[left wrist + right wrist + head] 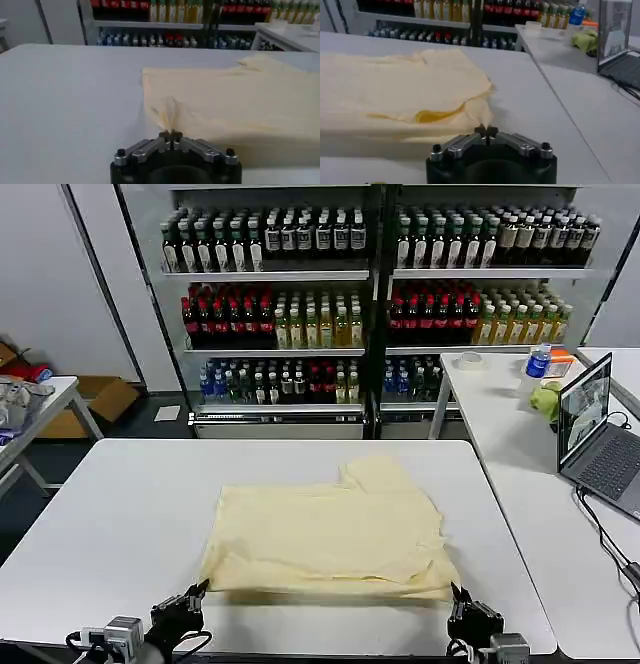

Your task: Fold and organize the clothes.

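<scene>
Left gripper (170, 134) and right gripper (485, 131) jaws pinch T-shirt (330, 534) corners

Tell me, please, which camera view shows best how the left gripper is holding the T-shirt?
The left wrist view: the left gripper has its fingertips pinched together on a puckered corner of the T-shirt. The head view shows that gripper small at the shirt's near left corner, the pinch itself unclear. The right wrist view shows the right gripper pinching the other corner.
</scene>
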Tool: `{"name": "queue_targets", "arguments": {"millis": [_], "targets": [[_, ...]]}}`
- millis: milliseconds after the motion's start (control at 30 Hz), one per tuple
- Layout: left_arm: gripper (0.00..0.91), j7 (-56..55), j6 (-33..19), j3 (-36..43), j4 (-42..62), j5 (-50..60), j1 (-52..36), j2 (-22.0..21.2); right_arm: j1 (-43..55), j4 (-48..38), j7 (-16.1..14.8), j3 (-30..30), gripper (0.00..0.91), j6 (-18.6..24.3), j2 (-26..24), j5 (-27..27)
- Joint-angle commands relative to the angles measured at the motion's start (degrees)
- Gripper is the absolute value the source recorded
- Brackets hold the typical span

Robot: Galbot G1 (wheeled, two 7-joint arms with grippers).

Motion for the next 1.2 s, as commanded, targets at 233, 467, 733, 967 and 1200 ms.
{"name": "queue_targets", "arguments": {"millis": [233, 467, 733, 967, 1200], "targets": [[0.907, 0.71, 1.01, -1.88, -2.14, 2.52, 6.8, 1.62, -8.06, 4.28, 0.1, 0.59, 0.907, -2.32, 0.26, -2.89], [0.907, -0.04, 1.33, -2.74, -2.02, 2.78, 5.31, 2.49, -8.19, 5.79, -1.72, 1.68, 0.907, -2.82, 0.78, -5.06], [0.907, -1.44, 0.37, -5.12, -3.61, 2.02, 4.01, 3.34, -6.65, 7.85, -1.32, 4.91, 0.907, 0.62, 0.52, -5.52], [0.907, -2.62, -0.1, -3.74, -2.34, -3.69, -3.1, 5.38, 2.24, 5.15, 0.03, 4.86, 0.907, 1.16, -0.51, -2.18], [0.907, -4.91, 0.28, 1.65, 6.72, -8.21, -15.58, 8.7, 20.28, -4.99, 3.15, -1.73, 0.907, -1.62, -1.56, 3.43]]}}
